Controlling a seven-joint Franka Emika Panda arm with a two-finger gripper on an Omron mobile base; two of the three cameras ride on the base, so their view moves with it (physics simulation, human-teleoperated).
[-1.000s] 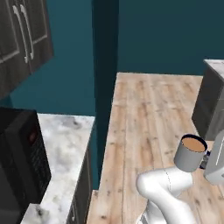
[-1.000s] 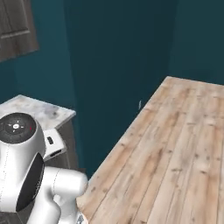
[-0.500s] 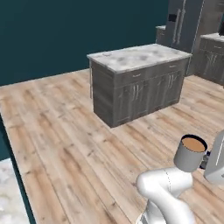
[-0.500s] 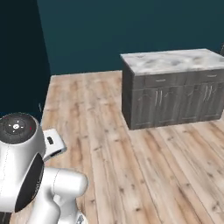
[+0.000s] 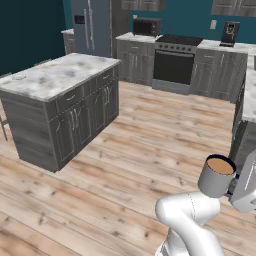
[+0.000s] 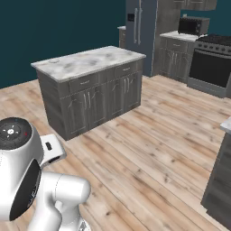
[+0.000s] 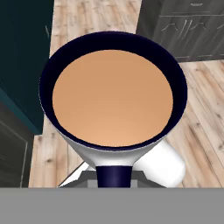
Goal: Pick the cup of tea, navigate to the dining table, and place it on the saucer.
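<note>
One small grey cylindrical mug of light-brown tea sat upright, its dark handle pinched by the jaws. Driving smoothly toward the marble-topped island seemed wise, keeping it level.

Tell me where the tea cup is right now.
The cup is held up in the claw at the lower right of the left base view, above the wood floor, well away from the dining table at left.

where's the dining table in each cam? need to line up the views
Left base view: dining table at left, middle height, its short end facing the camera.
Right base view: dining table upper left of centre.
Hand view: no marbled top that I can make out; the cup of tea takes up most of the frame.
Shared landmark: the tall fridge behind the table.
</note>
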